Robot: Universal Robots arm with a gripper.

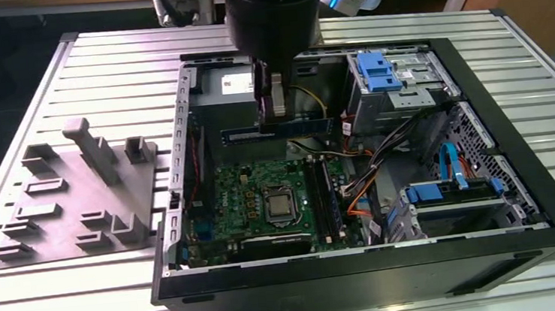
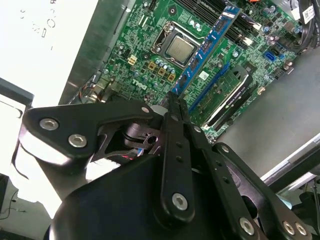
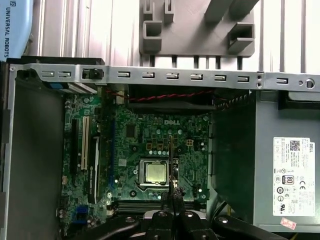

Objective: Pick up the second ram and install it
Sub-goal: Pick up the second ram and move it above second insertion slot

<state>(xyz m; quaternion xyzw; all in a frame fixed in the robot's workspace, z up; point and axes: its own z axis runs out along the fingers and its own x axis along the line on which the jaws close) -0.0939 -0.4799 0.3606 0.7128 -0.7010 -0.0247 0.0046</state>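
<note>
Second ram (image 1: 301, 128): held in the air inside the open computer case (image 1: 368, 272), above the motherboard (image 1: 246, 196) and clear of it. In the second wrist view it (image 2: 210, 45) reaches out from the gripper across the board, past the processor (image 2: 178, 48).
Gripper (image 1: 276, 118): jaws drawn narrow and clamped on the stick's flat faces, about mid-length as the exterior view shows it.
Step in hand: the pick-up looks done. The stick is being carried over the board and is not seated in anything.
Memory slots (image 1: 323, 197): dark rows just to the exterior view's right of the processor. The stick appears to lie crosswise to them and to hang off to one side.
Next move calls for: the stick parallel to a free slot with its contact edge down, centred end to end, then an even, straight press.
Nearby: orange cables (image 1: 361, 189) run close beside the slots.
Bench (image 1: 98, 65): carries a grey fixture plate (image 1: 70, 196), well apart from the stick.
</note>
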